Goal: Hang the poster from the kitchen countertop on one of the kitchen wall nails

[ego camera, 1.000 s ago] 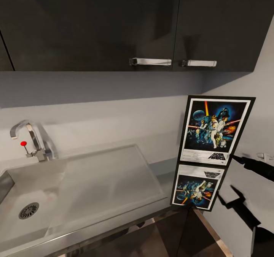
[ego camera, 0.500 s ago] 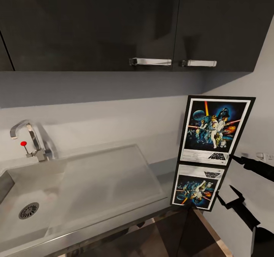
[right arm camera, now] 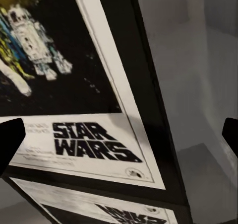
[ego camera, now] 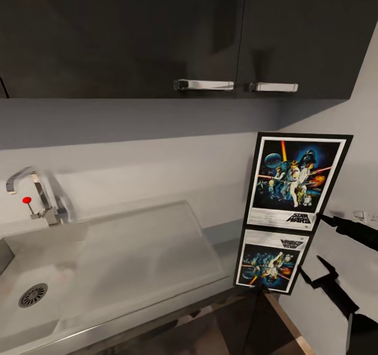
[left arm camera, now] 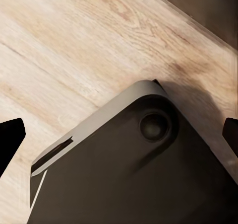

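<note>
The kitchen countertop (ego camera: 157,286) runs across the head view with its sink (ego camera: 31,281) and faucet (ego camera: 31,197), under dark upper cabinets (ego camera: 157,34). At its right end the poster (ego camera: 295,180) stands upright, long axis vertical, bottom edge on the steel; the dimmer mirrored copy under it is only a reflection.

The right gripper (ego camera: 320,242) is the nearer one. It sits just beside the poster's lower right corner, and the poster lies toward the left from it. Its 2 fingers are spread apart, side by side, with nothing between them.

In the right wrist view the poster (right arm camera: 74,85) is close, so the frame edge seems almost between the fingers, but contact is not visible.

The left gripper (left arm camera: 119,134) looks down at wooden floor (left arm camera: 74,50) and the robot's dark base (left arm camera: 139,174), fingertips wide apart.

I can make out none of the wall nails.
</note>
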{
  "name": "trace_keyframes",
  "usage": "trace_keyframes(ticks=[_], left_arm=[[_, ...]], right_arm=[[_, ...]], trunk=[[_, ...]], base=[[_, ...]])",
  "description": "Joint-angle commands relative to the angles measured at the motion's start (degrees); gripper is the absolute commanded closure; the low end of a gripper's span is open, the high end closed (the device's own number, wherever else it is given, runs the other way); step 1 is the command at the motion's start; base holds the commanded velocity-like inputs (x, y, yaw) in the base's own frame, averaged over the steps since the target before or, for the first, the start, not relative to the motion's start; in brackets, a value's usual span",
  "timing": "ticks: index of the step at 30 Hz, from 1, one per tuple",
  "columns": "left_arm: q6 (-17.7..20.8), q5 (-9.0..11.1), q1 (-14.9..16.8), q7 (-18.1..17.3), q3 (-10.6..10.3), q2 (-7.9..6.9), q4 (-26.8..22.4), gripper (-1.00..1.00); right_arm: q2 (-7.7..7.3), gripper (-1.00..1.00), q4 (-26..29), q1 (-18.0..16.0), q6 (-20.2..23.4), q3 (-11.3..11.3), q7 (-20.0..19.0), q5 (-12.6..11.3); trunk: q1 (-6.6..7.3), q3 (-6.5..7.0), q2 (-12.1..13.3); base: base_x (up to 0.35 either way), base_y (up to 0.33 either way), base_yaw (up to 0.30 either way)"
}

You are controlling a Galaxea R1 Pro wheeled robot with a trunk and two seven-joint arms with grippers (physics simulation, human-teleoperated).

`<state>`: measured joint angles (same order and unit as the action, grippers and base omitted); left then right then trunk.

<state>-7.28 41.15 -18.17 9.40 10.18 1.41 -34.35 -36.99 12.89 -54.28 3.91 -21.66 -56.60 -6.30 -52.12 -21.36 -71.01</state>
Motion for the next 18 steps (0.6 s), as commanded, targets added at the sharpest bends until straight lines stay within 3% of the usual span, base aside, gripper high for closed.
trace_keyframes(ticks=[1,18], left_arm=[[-0.1,0.6,0.0,0.1,0.0,0.02,0.0,-1.00],[-0.1,0.7,0.0,0.0,0.0,0.00,1.1,-1.00]], right_arm=[[-0.03,-1.00,-0.1,0.0,0.4,0.1,-0.2,-0.6],[-0.02,-1.00,-0.1,0.0,0.4,0.2,-0.2,-0.4]], trunk=[[-0.02,-0.06,0.0],[-0.02,-0.06,0.0]], base=[[0.076,-0.065,0.000],[0.045,0.012,0.000]])
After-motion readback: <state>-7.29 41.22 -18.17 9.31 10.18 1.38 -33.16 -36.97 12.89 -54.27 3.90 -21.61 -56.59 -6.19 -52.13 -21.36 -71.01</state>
